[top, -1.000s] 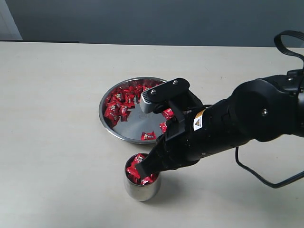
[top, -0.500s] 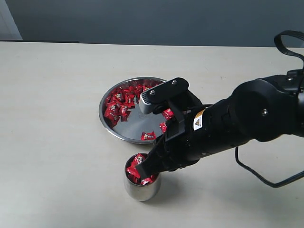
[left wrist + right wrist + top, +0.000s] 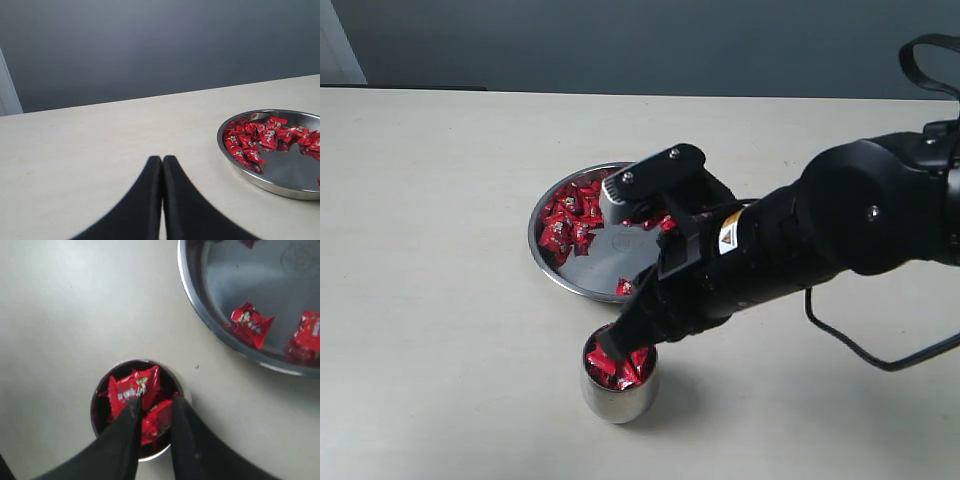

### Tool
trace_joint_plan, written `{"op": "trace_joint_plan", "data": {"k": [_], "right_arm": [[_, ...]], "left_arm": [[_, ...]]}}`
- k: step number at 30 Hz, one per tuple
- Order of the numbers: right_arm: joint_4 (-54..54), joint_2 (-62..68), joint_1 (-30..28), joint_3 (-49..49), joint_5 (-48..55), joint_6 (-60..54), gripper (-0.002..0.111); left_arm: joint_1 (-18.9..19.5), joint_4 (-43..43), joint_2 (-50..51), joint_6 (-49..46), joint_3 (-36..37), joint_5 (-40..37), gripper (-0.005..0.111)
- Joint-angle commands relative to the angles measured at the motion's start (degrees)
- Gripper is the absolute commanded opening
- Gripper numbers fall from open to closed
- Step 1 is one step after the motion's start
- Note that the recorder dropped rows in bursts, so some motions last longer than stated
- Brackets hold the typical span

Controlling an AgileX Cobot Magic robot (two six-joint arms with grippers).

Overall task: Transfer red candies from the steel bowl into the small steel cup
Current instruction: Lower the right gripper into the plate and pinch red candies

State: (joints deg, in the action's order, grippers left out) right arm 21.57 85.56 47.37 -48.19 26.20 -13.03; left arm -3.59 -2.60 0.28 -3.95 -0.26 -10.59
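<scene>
Right gripper (image 3: 155,401) hung, jaws narrowly parted, over one rounded steel cup (image 3: 618,398) of red wrapped candies (image 3: 131,387) beside one shallow steel bowl (image 3: 600,262); left gripper (image 3: 162,162) jaws met.

Soft, even light fills every view; the pale surface (image 3: 440,250) carries a faint shadow beside the small steel cup (image 3: 620,398). The steel bowl (image 3: 287,172) gleams mildly; right wrist view is slightly soft

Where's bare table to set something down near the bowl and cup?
Bare: the table left of the bowl and cup, and the far strip between bowl and wall. Crowded: the gap between bowl and cup, where the right fingers hang, and the table right of both, under the arm.
</scene>
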Motion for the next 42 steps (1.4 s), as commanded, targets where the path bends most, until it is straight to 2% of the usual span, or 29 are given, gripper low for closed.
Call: {"op": "trace_joint_plan", "data": {"k": [1, 5, 10, 14, 16, 20, 26, 42], "right_arm": [[-6.1, 0.0, 0.0, -3.2, -5.0, 0.1, 0.022], [-9.4, 1.2, -0.5, -4.5, -13.8, 2.7, 0.022], [-9.1, 9.1, -3.9, -9.0, -14.6, 2.7, 0.024], [-9.4, 17.3, -4.8, -15.2, -14.6, 2.6, 0.044], [-9.4, 21.6, -4.8, -19.0, -14.4, 2.6, 0.048], [-9.4, 29.3, -4.8, -26.1, -13.5, 2.6, 0.044], [-8.9, 37.5, -5.8, -34.5, -7.5, 2.8, 0.045], [-1.6, 42.1, -8.2, -36.2, -7.1, 2.8, 0.045]], "left_arm": [[0.0, -0.1, -0.3, 0.0, 0.3, 0.3, 0.002], [0.0, -0.1, -0.3, 0.0, 0.3, 0.3, 0.002], [0.0, -0.1, -0.3, 0.0, 0.3, 0.3, 0.002], [0.0, -0.1, -0.3, 0.0, 0.3, 0.3, 0.002], [0.0, -0.1, -0.3, 0.0, 0.3, 0.2, 0.002], [0.0, -0.1, -0.3, 0.0, 0.3, 0.2, 0.002], [0.0, -0.1, -0.3, 0.0, 0.3, 0.3, 0.002], [0.0, -0.1, -0.3, 0.0, 0.3, 0.3, 0.002]]}}
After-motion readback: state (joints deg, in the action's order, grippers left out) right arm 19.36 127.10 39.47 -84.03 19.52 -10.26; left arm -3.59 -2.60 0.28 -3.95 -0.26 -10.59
